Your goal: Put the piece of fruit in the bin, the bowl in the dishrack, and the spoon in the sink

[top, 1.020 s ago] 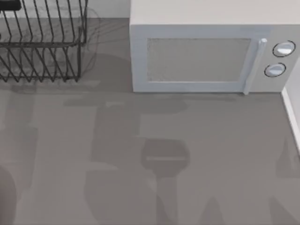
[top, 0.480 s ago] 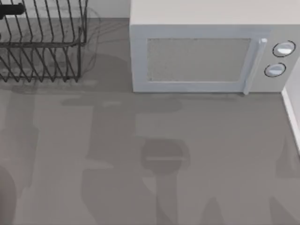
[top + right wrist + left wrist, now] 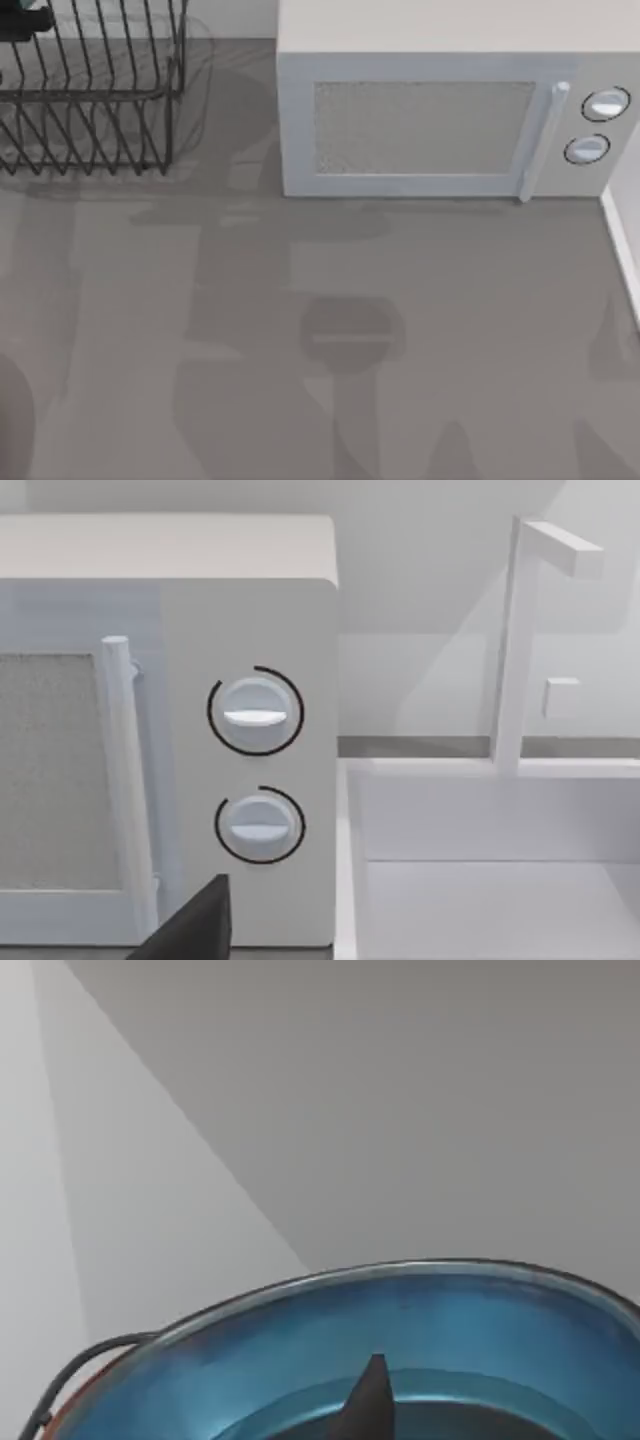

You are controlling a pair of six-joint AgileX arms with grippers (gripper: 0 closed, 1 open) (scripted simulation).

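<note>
Top view: one black thin-wire dishrack [image 3: 90, 90] with upright slanted prongs is seen at the table's far left, beside one white microwave [image 3: 450, 120] with two round dials. A dark object with a hint of teal is glimpsed at the rack's far left edge; what it is cannot be told. The grey table [image 3: 320, 340] is crossed by arm shadows.

In the left wrist view, one round deep teal-blue bowl [image 3: 400, 1340] with a thin brownish-orange rim is seen close under the camera, with a dark fingertip [image 3: 368, 1405] of the left gripper inside it. Whether that claw is clenched on the bowl or released cannot be told. A curved black wire [image 3: 85, 1365] is seen just beside the bowl's rim, so the bowl is judged to be at the rack, its placing under way.

In the right wrist view, one white sink [image 3: 490, 870] with one tap [image 3: 520, 640] is faced beside the microwave
</note>
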